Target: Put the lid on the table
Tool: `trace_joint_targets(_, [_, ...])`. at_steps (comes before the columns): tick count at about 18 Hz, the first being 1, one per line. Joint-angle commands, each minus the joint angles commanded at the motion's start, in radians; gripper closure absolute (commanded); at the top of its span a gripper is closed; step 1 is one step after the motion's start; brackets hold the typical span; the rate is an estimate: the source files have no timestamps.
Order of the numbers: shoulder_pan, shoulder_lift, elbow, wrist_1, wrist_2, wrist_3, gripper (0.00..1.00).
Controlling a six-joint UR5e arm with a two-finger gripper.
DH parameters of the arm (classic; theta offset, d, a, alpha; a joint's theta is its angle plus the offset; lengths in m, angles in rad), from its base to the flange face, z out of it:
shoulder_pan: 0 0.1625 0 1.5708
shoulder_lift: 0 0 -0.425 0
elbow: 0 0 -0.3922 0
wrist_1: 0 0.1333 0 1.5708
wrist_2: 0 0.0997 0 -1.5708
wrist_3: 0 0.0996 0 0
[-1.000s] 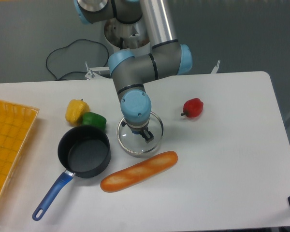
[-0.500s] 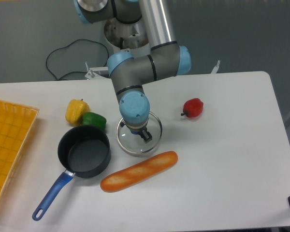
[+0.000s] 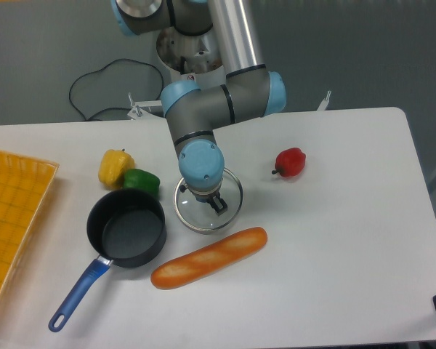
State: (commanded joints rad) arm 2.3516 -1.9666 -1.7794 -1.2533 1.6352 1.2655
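Where the yellow tray [image 3: 14, 218] meets the white table [image 3: 349, 240] at far left, a blue-handled pot [image 3: 126, 236] sits open; just right, the glass lid [image 3: 232, 207] is held above the table (baguette [image 3: 209, 257] below it). Over its centre hangs the gripper [image 3: 216, 204], its opening impossible to judge.
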Motion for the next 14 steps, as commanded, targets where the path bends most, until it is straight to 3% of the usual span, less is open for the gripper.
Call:
trace_joint_targets(4, [-0.003, -0.008, 0.005, -0.002, 0.002, 0.0, 0.34])
trace_joint_targets(14, [-0.014, -0.012, 0.003, 0.0, 0.037, -0.002, 0.34])
